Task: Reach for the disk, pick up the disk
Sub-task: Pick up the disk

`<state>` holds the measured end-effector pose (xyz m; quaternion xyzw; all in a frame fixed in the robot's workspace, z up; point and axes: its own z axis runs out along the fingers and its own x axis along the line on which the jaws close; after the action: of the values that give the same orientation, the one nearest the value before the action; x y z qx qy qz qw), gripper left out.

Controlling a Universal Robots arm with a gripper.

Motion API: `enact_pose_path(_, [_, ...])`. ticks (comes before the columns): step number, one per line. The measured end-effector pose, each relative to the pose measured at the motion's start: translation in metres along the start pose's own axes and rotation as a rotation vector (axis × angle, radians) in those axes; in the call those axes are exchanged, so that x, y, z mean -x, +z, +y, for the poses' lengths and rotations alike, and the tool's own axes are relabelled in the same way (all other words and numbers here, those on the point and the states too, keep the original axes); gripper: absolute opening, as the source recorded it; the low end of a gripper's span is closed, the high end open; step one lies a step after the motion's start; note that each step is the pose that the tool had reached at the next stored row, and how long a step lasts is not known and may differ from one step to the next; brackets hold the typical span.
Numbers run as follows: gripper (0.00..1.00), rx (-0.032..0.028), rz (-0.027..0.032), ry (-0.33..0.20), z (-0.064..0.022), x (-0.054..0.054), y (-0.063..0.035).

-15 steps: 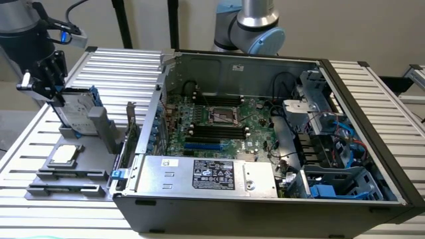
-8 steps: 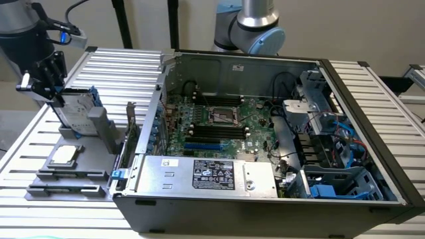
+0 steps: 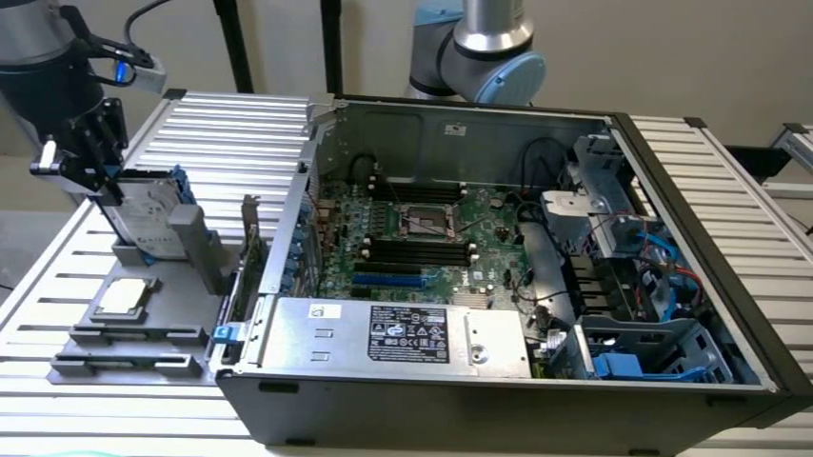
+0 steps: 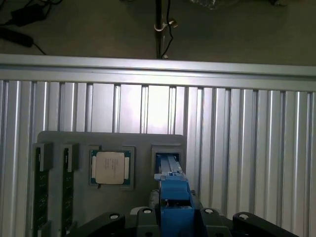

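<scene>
1. While the disk (image 3: 145, 213) stands upright at the left of the exterior frame, its lower end in the grey holder's (image 3: 168, 320) slot, the reach looks finished and the lift not yet made.
2. The gripper (image 3: 109, 186) is narrow, apparently clamped on the disk's blue-framed top edge.

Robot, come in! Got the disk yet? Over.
Gripper at top edge of disk. Disk stands tilted in grey holder. Chip lies beside, apart.
</scene>
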<state>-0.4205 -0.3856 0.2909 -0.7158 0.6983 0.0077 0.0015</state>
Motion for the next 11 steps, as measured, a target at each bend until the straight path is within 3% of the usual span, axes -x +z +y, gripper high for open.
enact_pose_path(11, [0.33, 0.0001, 0.0001, 0.000, 0.0000, 0.0000, -0.0017])
